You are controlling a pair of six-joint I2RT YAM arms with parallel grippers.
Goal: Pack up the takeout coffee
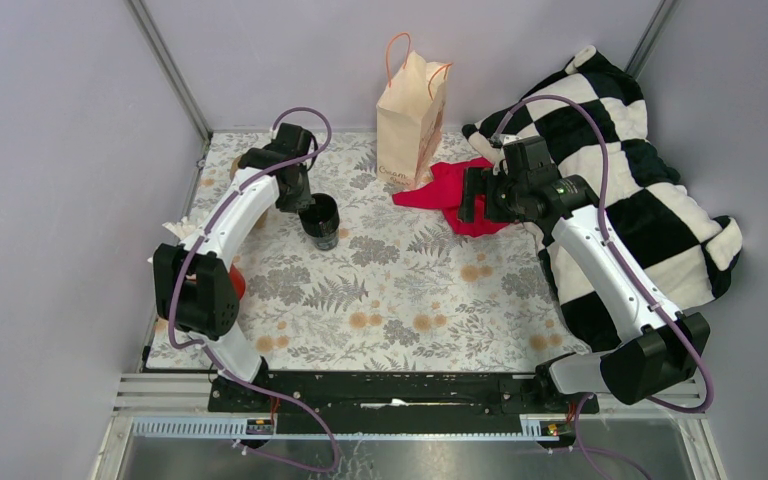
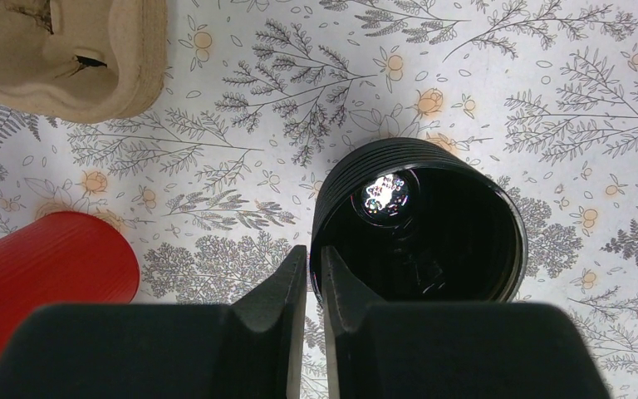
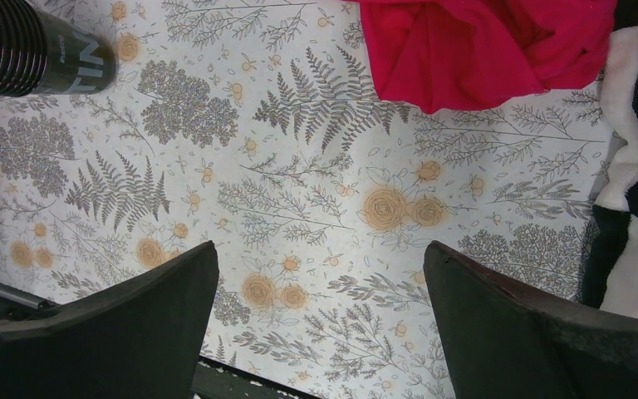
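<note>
Coffee cups (image 2: 419, 224): one stack is counted, black and nested. It is seen upright on the left half of the surface (image 1: 410, 290). Its dark inside is shown with a bright glint in the left wrist view.
Left end effector (image 2: 314, 253): it is closed down on the stack's rim. The wall is pinched in the narrow gap, with one finger outside and one inside.
Right end effector (image 3: 320, 258): it is spread wide and nothing is held. It is kept above the surface, just beside the red cloth.
Paper bag (image 1: 412, 120): one is counted. It is stood upright at the far edge, with orange handles, and is well apart from the cups.
Red cloth (image 1: 455, 195): one is counted. It is laid crumpled between the bag and the blanket.
Checkered blanket (image 1: 620, 180): one is counted, black and white. It is heaped along the right side.
Red cup (image 2: 41, 266): one is counted. It is seen near the left arm.
Cardboard tray (image 2: 66, 54): one is counted. It is seen near the red cup.
</note>
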